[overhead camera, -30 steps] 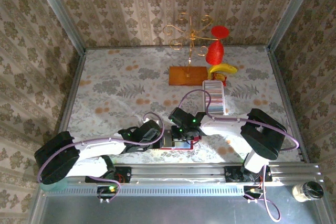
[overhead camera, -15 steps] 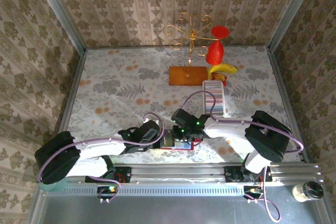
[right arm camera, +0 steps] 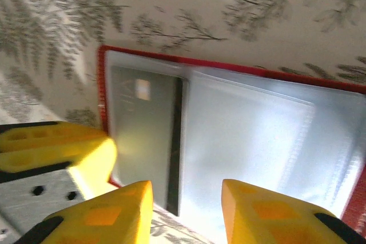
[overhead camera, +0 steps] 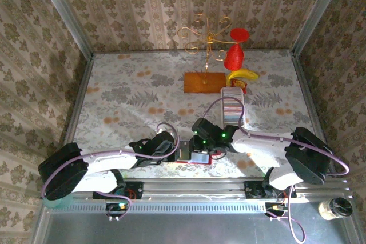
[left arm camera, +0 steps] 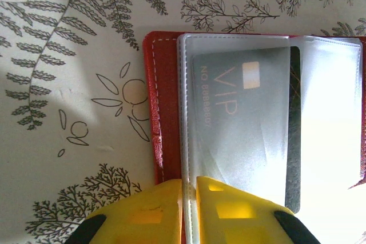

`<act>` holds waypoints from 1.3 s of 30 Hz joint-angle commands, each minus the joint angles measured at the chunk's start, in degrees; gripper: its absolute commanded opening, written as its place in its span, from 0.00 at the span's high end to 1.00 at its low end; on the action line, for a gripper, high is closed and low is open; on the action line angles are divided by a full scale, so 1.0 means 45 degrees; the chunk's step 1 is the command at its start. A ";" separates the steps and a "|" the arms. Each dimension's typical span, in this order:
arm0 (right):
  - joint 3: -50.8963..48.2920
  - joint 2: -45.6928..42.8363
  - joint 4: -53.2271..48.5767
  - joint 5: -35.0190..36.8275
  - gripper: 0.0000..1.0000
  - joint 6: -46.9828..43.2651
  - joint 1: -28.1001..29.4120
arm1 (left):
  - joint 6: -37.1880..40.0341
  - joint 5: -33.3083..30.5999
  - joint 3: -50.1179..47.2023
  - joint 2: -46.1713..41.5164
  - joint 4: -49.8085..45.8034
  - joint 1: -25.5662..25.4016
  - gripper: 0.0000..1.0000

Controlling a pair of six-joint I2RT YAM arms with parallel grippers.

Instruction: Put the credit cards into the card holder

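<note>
Where the left gripper (left arm camera: 190, 212) meets the card holder (left arm camera: 153, 112), its two yellow fingers (left arm camera: 143, 218) stand almost together. They are pinched on the edge of the holder, with the red cover on one side of the narrow slit and the clear plastic pockets on the other. Just ahead of those fingertips a grey card (left arm camera: 240, 118) marked VIP lies flat inside the nearest clear pocket, its chip toward the far edge. The holder lies open on the patterned table (overhead camera: 126, 95), red border around the pockets.

The right gripper (right arm camera: 186, 215) hangs over the same open holder with its jaws apart and nothing between them. The clear pockets lie directly below the gap, and the grey card sits under and just ahead of its left finger. One finger of the left gripper shows close beside it, at the holder's edge.

From above, the two grippers are near each other over the holder, just in front of the arm bases. The credit cards (overhead camera: 233, 104) stand on edge in a row in a long white tray (overhead camera: 234, 120), beyond the right gripper and apart from it. Farther out beyond the tray lie an orange-brown base (overhead camera: 204, 82) and a banana (overhead camera: 243, 75).
</note>
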 commanded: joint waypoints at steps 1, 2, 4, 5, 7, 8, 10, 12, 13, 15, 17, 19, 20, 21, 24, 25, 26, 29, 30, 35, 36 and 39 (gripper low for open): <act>-0.0464 -0.0308 -0.0783 0.0633 0.61 0.0176 0.0096 | -0.0136 0.0087 -0.0171 0.0221 -0.0553 -0.0162 0.85; -0.0591 -0.0328 -0.0648 0.0597 0.59 0.0266 0.0096 | -0.0138 0.0078 -0.0170 0.0237 -0.0550 -0.0162 0.86; -0.0797 -0.0368 -0.0369 0.0536 0.57 0.0429 0.0100 | -0.0146 0.0086 -0.0162 0.0278 -0.0519 -0.0181 0.85; -0.0862 -0.0368 -0.0272 0.0529 0.56 0.0504 0.0097 | -0.0139 0.0087 -0.0152 0.0300 -0.0517 -0.0184 0.86; -0.0949 -0.0311 -0.0052 0.0433 0.55 0.0543 0.0114 | -0.0126 0.0088 -0.0133 0.0329 -0.0498 -0.0203 0.85; -0.0962 -0.0243 0.0047 0.0363 0.55 0.0580 0.0112 | -0.0136 0.0102 -0.0133 0.0339 -0.0495 -0.0201 0.86; -0.0969 -0.0137 0.0232 0.0231 0.55 0.0614 0.0116 | -0.0136 0.0088 -0.0133 0.0339 -0.0507 -0.0221 0.85; -0.1058 -0.0071 0.0696 0.0042 0.54 0.0728 0.0116 | -0.0136 0.0088 -0.0133 0.0339 -0.0496 -0.0220 0.85; -0.1098 -0.0056 0.0863 -0.0018 0.54 0.0768 0.0116 | -0.0136 0.0078 -0.0133 0.0358 -0.0495 -0.0220 0.85; -0.1146 -0.0009 0.1166 -0.0149 0.55 0.0857 0.0116 | -0.0158 0.0088 -0.0133 0.0359 -0.0495 -0.0245 0.86; -0.1167 0.0005 0.1345 -0.0187 0.55 0.0920 0.0120 | -0.0154 0.0088 -0.0133 0.0356 -0.0496 -0.0240 0.85; -0.1147 0.0004 0.1401 -0.0216 0.56 0.0944 0.0116 | -0.0155 0.0068 -0.0133 0.0349 -0.0495 -0.0263 0.85; -0.1147 -0.0016 0.1423 -0.0228 0.57 0.0946 0.0116 | -0.0175 0.0068 -0.0133 0.0359 -0.0487 -0.0264 0.85; -0.1147 -0.0057 0.1424 -0.0207 0.59 0.0974 0.0116 | -0.0175 0.0059 -0.0133 0.0351 -0.0495 -0.0260 0.85; -0.1234 -0.0399 0.1379 -0.0081 0.70 0.1004 0.0116 | -0.0194 0.0045 -0.0133 0.0317 -0.0513 -0.0280 0.85; -0.1273 -0.0535 0.1322 0.0010 0.78 0.1023 0.0116 | -0.0195 0.0040 -0.0144 0.0301 -0.0519 -0.0279 0.84; -0.1318 -0.0682 0.1194 0.0144 0.86 0.1029 0.0116 | -0.0195 0.0035 -0.0133 0.0266 -0.0515 -0.0279 0.83; -0.1382 -0.1143 0.0755 0.0496 1.00 0.0951 0.0106 | -0.0195 -0.0028 -0.0133 0.0155 -0.0602 -0.0280 0.81; -0.1382 -0.1265 0.0523 0.0635 1.00 0.0928 0.0099 | -0.0195 -0.0048 -0.0133 0.0113 -0.0641 -0.0279 0.81; -0.1297 -0.1680 -0.0259 0.0888 1.00 0.0643 0.0000 | -0.0199 -0.0088 -0.0142 0.0046 -0.0699 -0.0298 0.79; -0.1247 -0.1798 -0.0552 0.1047 1.00 0.0569 -0.0035 | -0.0195 -0.0085 -0.0133 0.0046 -0.0710 -0.0296 0.79; -0.1338 -0.2044 -0.0375 0.0926 1.00 0.0512 -0.0118 | -0.0195 -0.0112 -0.0133 -0.0040 -0.0764 -0.0289 0.79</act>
